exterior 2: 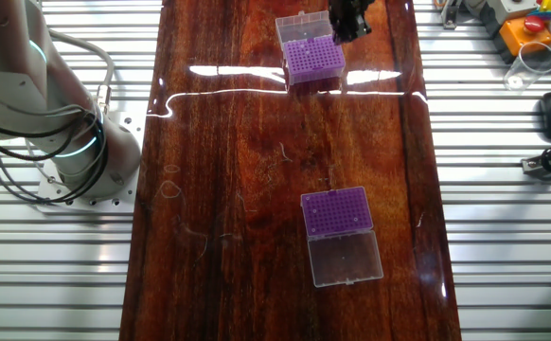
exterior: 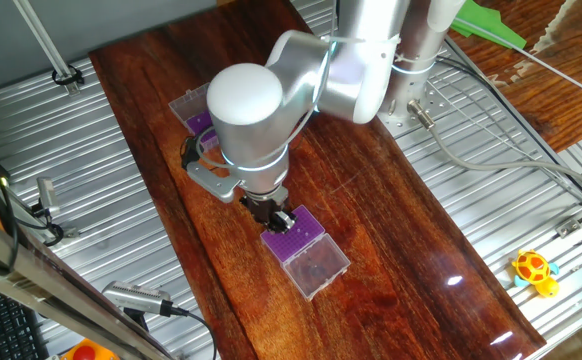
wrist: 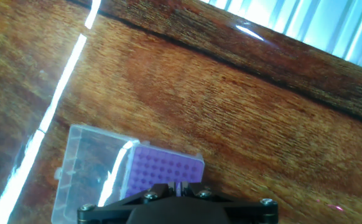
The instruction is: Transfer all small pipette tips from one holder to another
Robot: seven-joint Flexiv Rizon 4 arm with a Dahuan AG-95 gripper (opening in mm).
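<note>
My gripper hangs right over the purple grid of the pipette tip box that sits nearest the wooden table's end, and the fingers look drawn close together, though I cannot tell whether a tip sits between them. The hand view shows the dark finger mount at the bottom edge, and just beyond it the rack: a flat purple plate pierced by rows of small round holes, set in a clear plastic shell whose hinged lid lies open and flat beside it. Whether those holes hold tips is too fine to read. The second pipette tip box, well apart from the first along the table, has the same purple perforated top and the same transparent lid folded out on the wood. The tabletop is dark reddish timber, glossy, with streaky grain and bright reflected bars of light; ribbed metal decking flanks it.
</note>
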